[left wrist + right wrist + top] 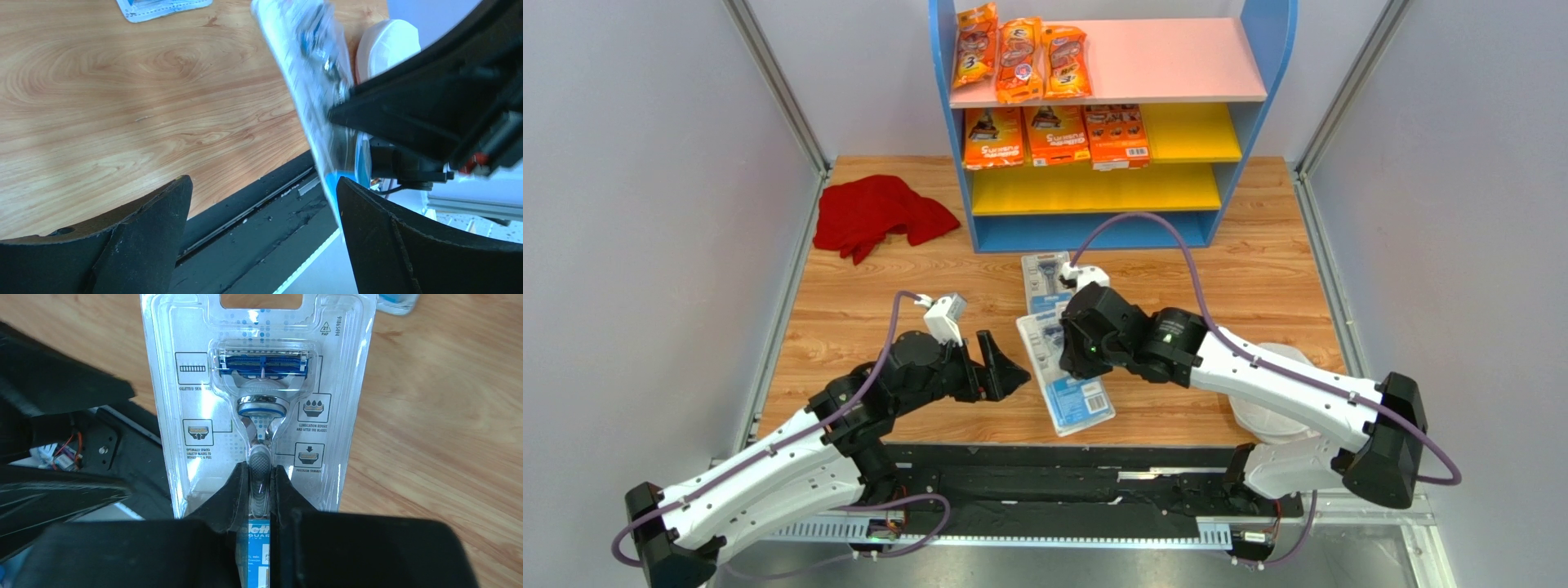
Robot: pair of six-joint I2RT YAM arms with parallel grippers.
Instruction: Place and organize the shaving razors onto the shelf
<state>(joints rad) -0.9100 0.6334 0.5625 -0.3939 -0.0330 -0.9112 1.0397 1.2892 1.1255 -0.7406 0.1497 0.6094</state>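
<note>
The shelf (1271,49) stands at the back, with three orange razor bags (1020,55) on its pink top board and three orange razor cards (1057,135) on the upper yellow board. My right gripper (261,487) (1071,355) is shut on a grey-blue blister card with one razor (261,386) (1084,398), held above the table near the front edge. A second blister card (1048,279) (159,6) lies flat in front of the shelf. My left gripper (1010,361) (264,214) is open just left of the held card (307,73). Its right finger (393,245) is close to the card's lower end.
A red cloth (879,214) lies at the back left of the wooden table (1210,294). A round white lidded dish (1277,410) (393,43) sits under my right arm. The lower yellow board (1093,190) holds nothing. A black rail (1051,472) runs along the front edge.
</note>
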